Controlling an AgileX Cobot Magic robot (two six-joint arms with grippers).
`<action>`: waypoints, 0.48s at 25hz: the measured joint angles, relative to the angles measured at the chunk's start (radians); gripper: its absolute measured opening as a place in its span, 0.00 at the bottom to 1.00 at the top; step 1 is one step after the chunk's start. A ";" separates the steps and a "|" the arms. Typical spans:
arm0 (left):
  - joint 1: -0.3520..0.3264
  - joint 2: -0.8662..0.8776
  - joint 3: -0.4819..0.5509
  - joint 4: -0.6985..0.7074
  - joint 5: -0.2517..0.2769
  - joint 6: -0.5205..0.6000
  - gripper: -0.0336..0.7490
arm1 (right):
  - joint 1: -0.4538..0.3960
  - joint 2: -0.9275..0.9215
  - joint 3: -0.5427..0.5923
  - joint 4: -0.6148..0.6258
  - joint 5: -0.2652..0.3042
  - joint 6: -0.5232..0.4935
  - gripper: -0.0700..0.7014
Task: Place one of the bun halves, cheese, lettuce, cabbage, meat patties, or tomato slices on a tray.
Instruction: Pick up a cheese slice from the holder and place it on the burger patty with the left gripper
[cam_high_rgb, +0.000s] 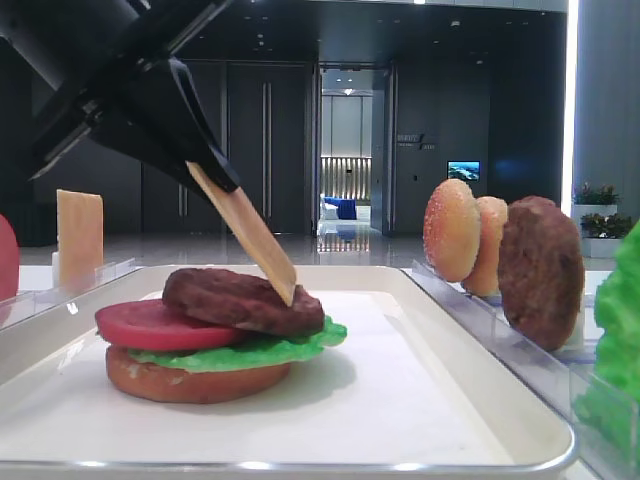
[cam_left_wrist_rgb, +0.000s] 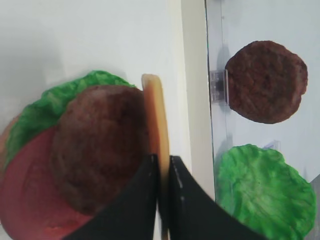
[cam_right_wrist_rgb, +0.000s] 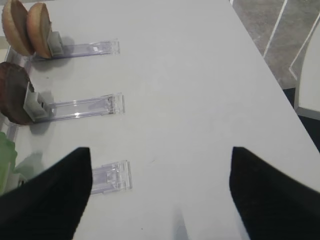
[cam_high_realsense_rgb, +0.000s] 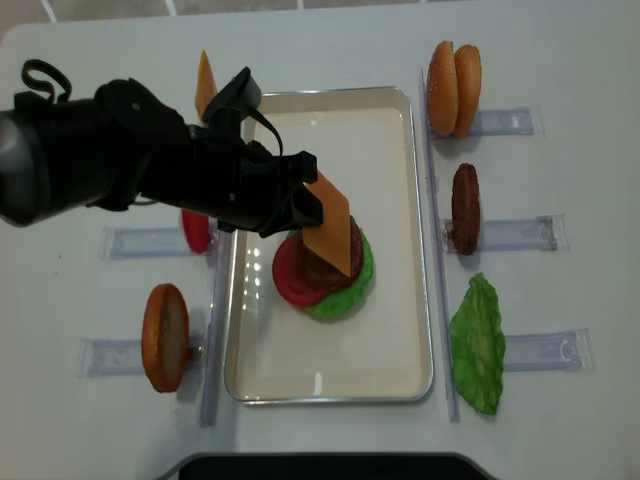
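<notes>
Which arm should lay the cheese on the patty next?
Left. Its gripper is already shut on the cheese, tilted with its lower edge against the patty on the tray. The right gripper is open, off by the clear racks.

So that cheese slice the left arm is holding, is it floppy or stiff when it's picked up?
Probably stiff: the cheese, pinched at one edge by shut jaws, juts out straight without drooping. Likely light, since that edge grip holds it. Its lower corner rests on the patty, so it may slide off on release.
</notes>
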 joint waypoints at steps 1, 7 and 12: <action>0.000 0.000 0.000 0.002 0.003 0.000 0.09 | 0.000 0.000 0.000 0.000 0.000 0.000 0.79; 0.000 0.000 0.000 0.033 0.045 0.000 0.27 | 0.000 0.000 0.000 0.000 0.000 0.000 0.79; 0.000 0.000 0.000 0.081 0.072 -0.023 0.43 | 0.000 0.000 0.000 0.000 0.000 0.000 0.79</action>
